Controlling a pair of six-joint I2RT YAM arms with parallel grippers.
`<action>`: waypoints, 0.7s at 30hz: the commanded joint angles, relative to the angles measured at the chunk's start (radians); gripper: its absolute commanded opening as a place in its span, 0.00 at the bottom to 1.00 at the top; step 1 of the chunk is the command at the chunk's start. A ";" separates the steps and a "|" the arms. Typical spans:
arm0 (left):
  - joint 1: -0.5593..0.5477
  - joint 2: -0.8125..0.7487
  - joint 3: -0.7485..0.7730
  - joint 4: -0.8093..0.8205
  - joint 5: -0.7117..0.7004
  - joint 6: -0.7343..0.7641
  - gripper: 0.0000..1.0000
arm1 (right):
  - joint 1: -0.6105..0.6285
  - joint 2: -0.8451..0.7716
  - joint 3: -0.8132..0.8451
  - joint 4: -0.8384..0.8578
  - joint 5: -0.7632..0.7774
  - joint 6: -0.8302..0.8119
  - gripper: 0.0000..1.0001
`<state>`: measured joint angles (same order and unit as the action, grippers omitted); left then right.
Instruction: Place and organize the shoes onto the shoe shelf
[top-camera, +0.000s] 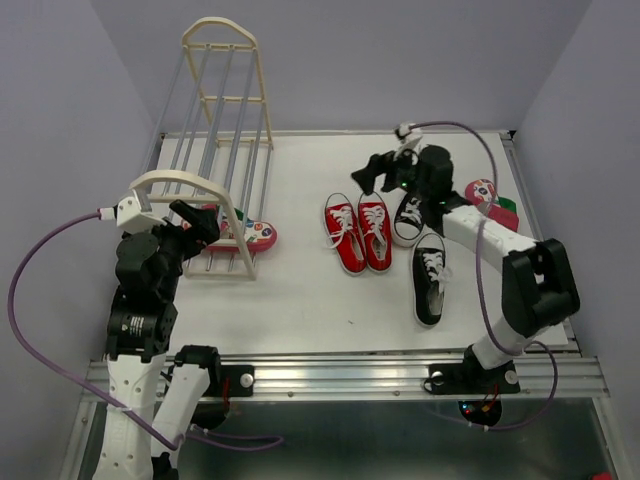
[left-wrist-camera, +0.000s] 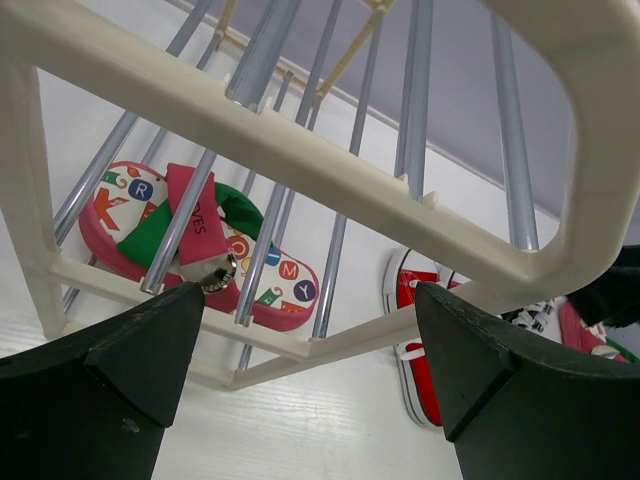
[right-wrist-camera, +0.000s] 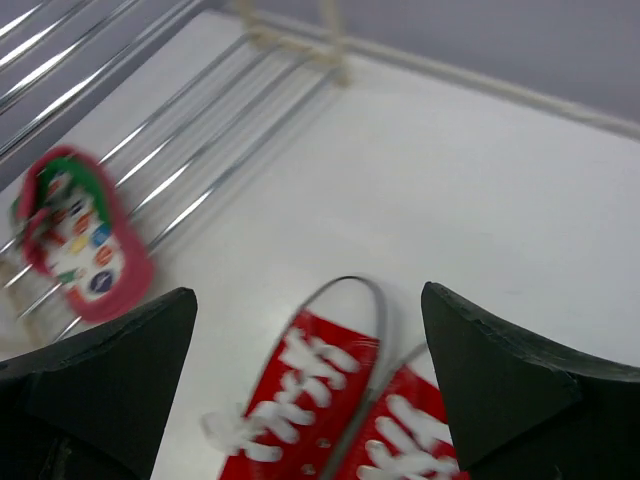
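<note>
The cream shoe shelf (top-camera: 215, 150) stands at the back left, with one patterned flip-flop (top-camera: 252, 233) lying on its lowest rails. My left gripper (top-camera: 198, 220) hovers open beside the shelf's near end frame (left-wrist-camera: 330, 170). Through the open fingers I see that flip-flop (left-wrist-camera: 135, 205) and a red sneaker (left-wrist-camera: 412, 345). The red sneakers (top-camera: 358, 232) sit side by side mid-table. One black sneaker (top-camera: 408, 216) lies right of them, another (top-camera: 430, 278) nearer the front. My right gripper (top-camera: 372, 172) hangs open above the red pair (right-wrist-camera: 310, 410), holding nothing. The right wrist view is blurred.
A second flip-flop (top-camera: 488, 196) lies at the right edge of the table behind my right arm. Lavender-grey walls close in the left, back and right sides. A metal rail (top-camera: 340, 372) runs along the near edge by the arm bases.
</note>
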<state>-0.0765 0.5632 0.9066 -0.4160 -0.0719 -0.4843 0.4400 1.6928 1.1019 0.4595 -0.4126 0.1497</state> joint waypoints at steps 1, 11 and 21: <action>0.006 0.009 -0.008 0.074 0.030 0.001 0.99 | -0.179 -0.160 0.009 -0.293 0.257 0.021 1.00; 0.006 0.038 -0.044 0.121 0.044 0.001 0.99 | -0.696 -0.055 0.265 -0.786 0.330 0.149 1.00; 0.007 0.044 -0.057 0.132 0.049 -0.002 0.99 | -0.863 -0.027 0.164 -0.826 0.324 0.298 1.00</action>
<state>-0.0761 0.6079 0.8501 -0.3401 -0.0341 -0.4885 -0.3923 1.6836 1.2888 -0.3370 -0.1104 0.3782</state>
